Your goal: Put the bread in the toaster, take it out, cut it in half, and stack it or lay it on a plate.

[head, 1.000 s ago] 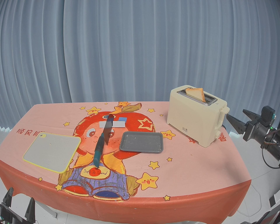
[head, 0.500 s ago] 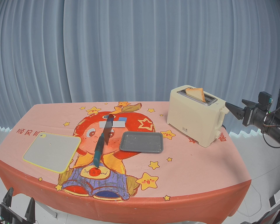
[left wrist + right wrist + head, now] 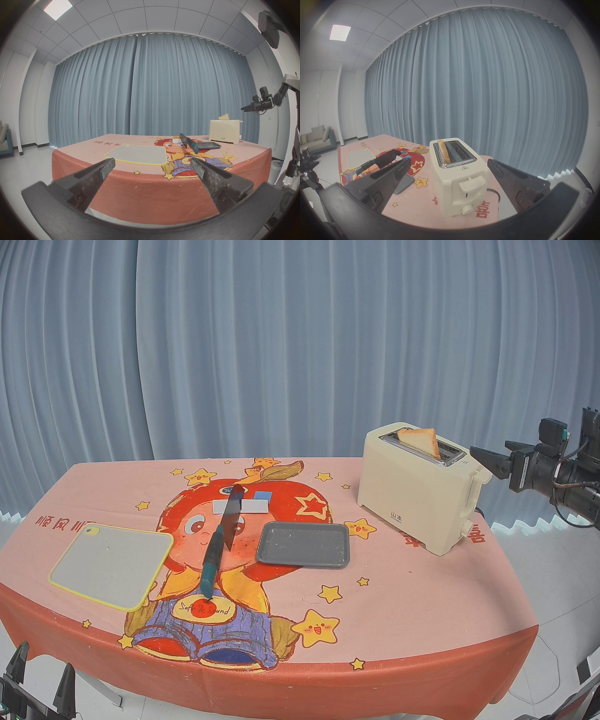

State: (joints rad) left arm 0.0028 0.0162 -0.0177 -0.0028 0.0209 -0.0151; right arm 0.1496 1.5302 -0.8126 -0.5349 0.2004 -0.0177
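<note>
The bread (image 3: 420, 441) stands upright in one slot of the toaster (image 3: 420, 490), its top edge poking clear, at the table's (image 3: 437, 609) right end. The right gripper (image 3: 489, 451) hovers just beside the toaster's lever end, level with its top, jaws spread wide and empty. The left gripper (image 3: 152, 163) hangs low off the table's near left corner, jaws also spread. Taking the slice out appears to be the step in hand. The next move likely calls for coming over the slot and pinching the exposed edge squarely. The cutting board (image 3: 112, 565), knife (image 3: 219, 540) and plate (image 3: 304, 544) wait untouched.
</note>
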